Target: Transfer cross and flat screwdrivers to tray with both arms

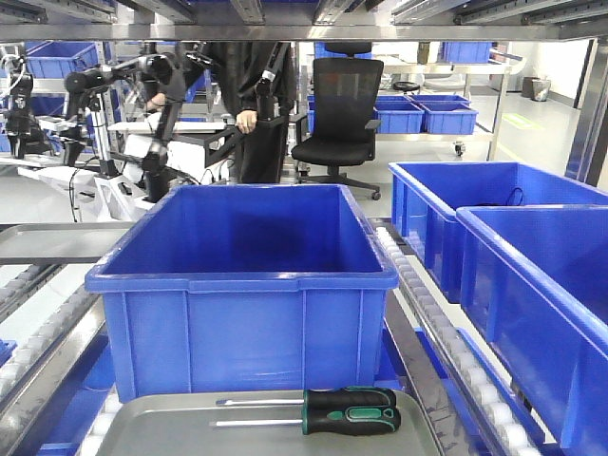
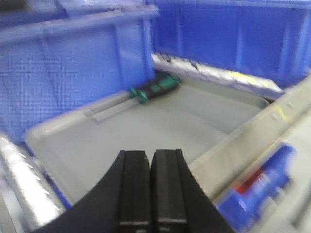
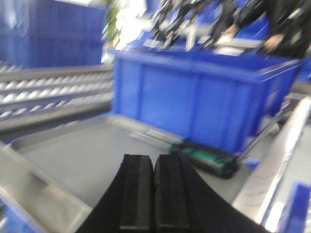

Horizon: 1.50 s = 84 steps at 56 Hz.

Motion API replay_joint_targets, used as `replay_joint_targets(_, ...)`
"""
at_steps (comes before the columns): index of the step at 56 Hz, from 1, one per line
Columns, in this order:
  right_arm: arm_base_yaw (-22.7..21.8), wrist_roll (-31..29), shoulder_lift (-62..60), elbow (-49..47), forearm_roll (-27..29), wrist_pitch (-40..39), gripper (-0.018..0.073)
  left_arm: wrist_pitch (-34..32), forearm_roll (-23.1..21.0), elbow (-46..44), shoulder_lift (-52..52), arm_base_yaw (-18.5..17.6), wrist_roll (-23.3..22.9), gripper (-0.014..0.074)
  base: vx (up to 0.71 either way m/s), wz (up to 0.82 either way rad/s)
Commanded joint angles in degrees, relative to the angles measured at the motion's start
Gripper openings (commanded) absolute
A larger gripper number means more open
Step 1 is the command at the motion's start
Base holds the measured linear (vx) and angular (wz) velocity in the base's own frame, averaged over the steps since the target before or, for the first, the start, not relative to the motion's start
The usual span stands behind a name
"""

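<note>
Two screwdrivers [image 1: 328, 411] with black and green handles lie side by side on the grey metal tray [image 1: 171, 432], shafts pointing left, close to the front wall of the big blue bin. They show in the left wrist view [image 2: 151, 89] and the right wrist view [image 3: 204, 156]. My left gripper [image 2: 150, 154] is shut and empty in front of the tray's near left corner, away from the screwdrivers. My right gripper [image 3: 153, 159] is shut and empty in front of the tray's near right corner, well short of the handles. Neither gripper shows in the front view.
A large empty blue bin [image 1: 245, 285] stands just behind the tray. Two more blue bins [image 1: 513, 247] stand to the right on the roller conveyor [image 1: 418, 294]. A person, an office chair [image 1: 340, 114] and other robot arms are in the background.
</note>
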Motion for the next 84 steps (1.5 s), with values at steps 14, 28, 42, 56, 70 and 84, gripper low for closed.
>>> replay_joint_targets(14,-0.04,-0.10,-2.15,1.05,0.92,-6.30,-0.0008,-14.22,-2.05,0.92,-1.79,-0.28,-0.27,0.0003,0.00,0.00)
replay_joint_targets(28,-0.04,-0.10,-2.15,1.05,0.92,-6.30,-0.0008,-14.22,-2.05,0.92,-1.79,-0.28,-0.27,0.0003,0.00,0.00)
replay_joint_targets(42,-0.04,-0.10,-2.15,1.05,0.92,-6.30,-0.0008,-17.48,11.40,5.54,-1.86,3.50,-0.17,0.0003,0.00,0.00)
replay_joint_targets(56,-0.04,-0.10,-2.15,1.05,0.92,-6.00,-0.0008,-40.83,30.66,24.69,-1.86,13.65,-26.61,0.0003,0.00,0.01)
replay_joint_targets(70,-0.04,-0.10,-2.15,1.05,0.92,-6.00,-0.0008,-38.51,34.32,24.06,-1.86,17.75,-28.33,0.0003,0.00,0.00)
replay_joint_targets(84,-0.04,-0.10,-2.15,1.05,0.92,-5.86,-0.0008,-38.21,34.32,24.00,-1.81,17.75,-28.33,0.0003,0.00,0.00)
